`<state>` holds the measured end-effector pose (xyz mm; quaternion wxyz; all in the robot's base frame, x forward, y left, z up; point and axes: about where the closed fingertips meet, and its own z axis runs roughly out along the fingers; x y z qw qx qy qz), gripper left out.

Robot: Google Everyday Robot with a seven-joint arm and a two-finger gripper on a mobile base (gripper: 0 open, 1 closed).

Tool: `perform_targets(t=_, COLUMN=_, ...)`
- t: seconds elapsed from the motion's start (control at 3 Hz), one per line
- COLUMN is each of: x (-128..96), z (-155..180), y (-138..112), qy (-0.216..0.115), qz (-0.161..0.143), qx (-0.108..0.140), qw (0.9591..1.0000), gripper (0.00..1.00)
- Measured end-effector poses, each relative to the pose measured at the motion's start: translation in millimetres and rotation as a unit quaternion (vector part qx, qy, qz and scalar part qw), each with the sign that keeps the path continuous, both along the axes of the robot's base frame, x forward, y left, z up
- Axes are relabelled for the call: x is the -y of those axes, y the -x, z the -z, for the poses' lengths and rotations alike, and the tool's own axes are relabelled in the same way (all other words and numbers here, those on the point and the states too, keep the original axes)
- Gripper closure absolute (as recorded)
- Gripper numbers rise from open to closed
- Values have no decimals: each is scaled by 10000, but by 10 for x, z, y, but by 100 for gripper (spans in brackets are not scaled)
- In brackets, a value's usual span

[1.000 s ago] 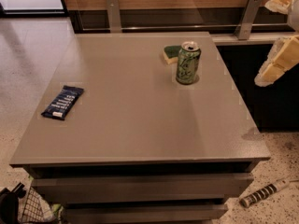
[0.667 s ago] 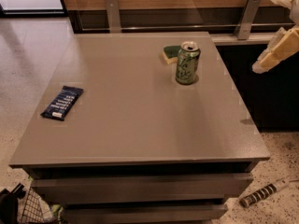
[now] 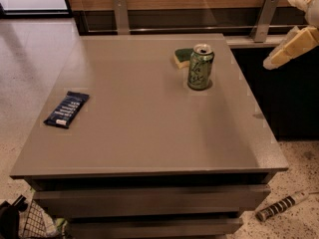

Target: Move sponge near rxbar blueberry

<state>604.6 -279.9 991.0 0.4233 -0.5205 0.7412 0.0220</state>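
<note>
From above and fairly near, we look down on the table (image 3: 149, 133), lying left of and below the gripper (image 3: 285, 36).

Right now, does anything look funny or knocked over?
Nothing is spilled: the can stands upright by the sponge. A stick-like thing lies on the floor. The pincer hangs right of the table.

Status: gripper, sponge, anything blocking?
Gripper right of table, apart from sponge. Sponge far side, just behind green can. Rxbar blueberry near left edge. Can may crowd grasp.
</note>
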Motion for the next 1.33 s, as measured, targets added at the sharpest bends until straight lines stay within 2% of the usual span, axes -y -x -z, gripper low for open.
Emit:
perform_targets(t=0.33, x=-25, z=63, y=-226, qy=-274, qz=285, qx=-186, qw=9990, gripper=0)
perform_targets(t=1.0, x=-45, z=97, y=-292, qy=-354, qz=260, qx=-148, qw=9989, gripper=0)
perform_targets(t=1.33, x=-103, z=329, y=-734, qy=-1091, qz=159, qx=100, qw=9938, gripper=0)
